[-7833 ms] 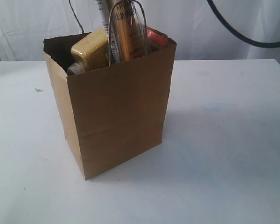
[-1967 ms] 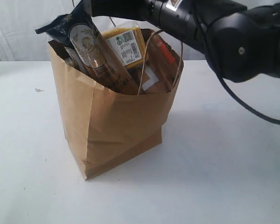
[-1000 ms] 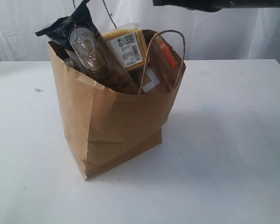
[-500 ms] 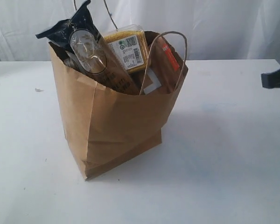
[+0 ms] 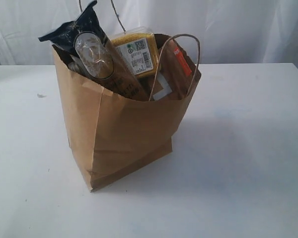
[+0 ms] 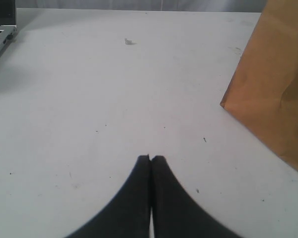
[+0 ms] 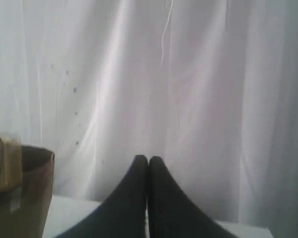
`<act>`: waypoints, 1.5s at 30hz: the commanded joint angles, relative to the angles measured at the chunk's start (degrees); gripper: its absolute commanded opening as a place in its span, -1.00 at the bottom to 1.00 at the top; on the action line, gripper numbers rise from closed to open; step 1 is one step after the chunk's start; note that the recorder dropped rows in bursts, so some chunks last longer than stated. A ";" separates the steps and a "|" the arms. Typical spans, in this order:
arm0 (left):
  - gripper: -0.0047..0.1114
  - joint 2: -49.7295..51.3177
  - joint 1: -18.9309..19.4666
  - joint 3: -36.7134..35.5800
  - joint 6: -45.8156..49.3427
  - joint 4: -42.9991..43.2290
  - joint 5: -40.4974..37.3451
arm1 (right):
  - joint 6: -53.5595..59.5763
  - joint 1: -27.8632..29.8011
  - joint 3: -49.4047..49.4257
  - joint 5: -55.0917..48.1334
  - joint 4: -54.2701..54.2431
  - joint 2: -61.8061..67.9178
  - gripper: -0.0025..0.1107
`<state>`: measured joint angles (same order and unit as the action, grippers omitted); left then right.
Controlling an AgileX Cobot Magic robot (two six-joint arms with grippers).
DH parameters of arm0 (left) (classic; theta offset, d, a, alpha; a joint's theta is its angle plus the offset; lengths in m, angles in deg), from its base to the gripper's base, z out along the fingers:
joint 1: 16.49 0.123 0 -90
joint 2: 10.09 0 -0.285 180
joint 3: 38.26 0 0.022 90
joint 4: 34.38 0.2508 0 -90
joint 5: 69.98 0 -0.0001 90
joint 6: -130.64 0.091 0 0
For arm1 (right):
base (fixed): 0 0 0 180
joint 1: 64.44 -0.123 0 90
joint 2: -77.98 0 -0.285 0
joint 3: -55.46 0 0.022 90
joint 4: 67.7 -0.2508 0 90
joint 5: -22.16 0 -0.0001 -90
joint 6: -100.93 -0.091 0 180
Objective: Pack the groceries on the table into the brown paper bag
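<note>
Three groceries showing: you've got the long spaghetti pack, the yellow-grain pack and the brown pouch with orange label all poking out of the brown paper bag.
Bag: it stands upright on the white table, left of middle in the exterior view, with its front wall creased and its mouth gaping open.
Spaghetti pack: it leans toward the bag's left rim, and its dark top end sits well above the edge.
Grain pack: it is tipped, just behind the spaghetti, with its white label facing you.
Pouch: it rests against the bag's right wall, orange strip up at the rim.
Handle: the near loop handle stands up over the pouch side.
Deeper in the bag: whatever lies lower down is hidden from you.
Left gripper: your jaws are pressed together and hold nothing. They sit low over bare table with the bag's bottom corner nearby, and a laptop lies at the table's far edge.
Right gripper: the fingers are closed tight and empty, raised and pointing at the white curtain, with the bag's rim just in sight to one side.
</note>
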<state>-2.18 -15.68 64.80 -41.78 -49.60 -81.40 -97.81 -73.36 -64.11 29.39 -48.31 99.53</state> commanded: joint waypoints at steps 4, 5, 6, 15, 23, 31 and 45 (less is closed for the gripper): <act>-0.92 -0.13 -0.22 -0.27 0.11 -0.42 0.30 | -0.34 0.49 0.25 -2.07 -0.29 -10.42 -0.96; -0.92 -0.13 -0.22 -0.27 0.11 -0.42 0.30 | -0.44 0.49 0.25 -3.95 -0.29 -11.39 -0.96; -0.92 -0.13 -0.22 -0.27 0.11 -0.42 0.30 | -0.44 0.49 0.25 -5.40 -0.29 -12.15 -0.96; -0.92 -0.13 -0.22 -0.27 0.11 -0.12 0.30 | -1.64 6.20 10.03 -14.81 1.00 -13.77 -0.96; -0.92 -0.13 -0.22 -0.27 0.11 -0.12 0.30 | 1.83 9.60 16.78 -11.41 -7.69 -13.77 -0.96; -0.92 -0.13 -0.22 -0.27 0.11 -0.12 0.30 | 18.75 9.74 16.78 -17.85 -20.87 -13.77 -0.96; -0.92 -0.13 -0.22 -0.27 0.11 -0.12 0.30 | 18.75 9.74 16.78 -17.72 -20.86 -13.77 -0.96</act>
<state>-2.18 -15.68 64.70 -41.78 -49.60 -81.28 -79.72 -63.88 -47.65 11.54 -69.03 86.03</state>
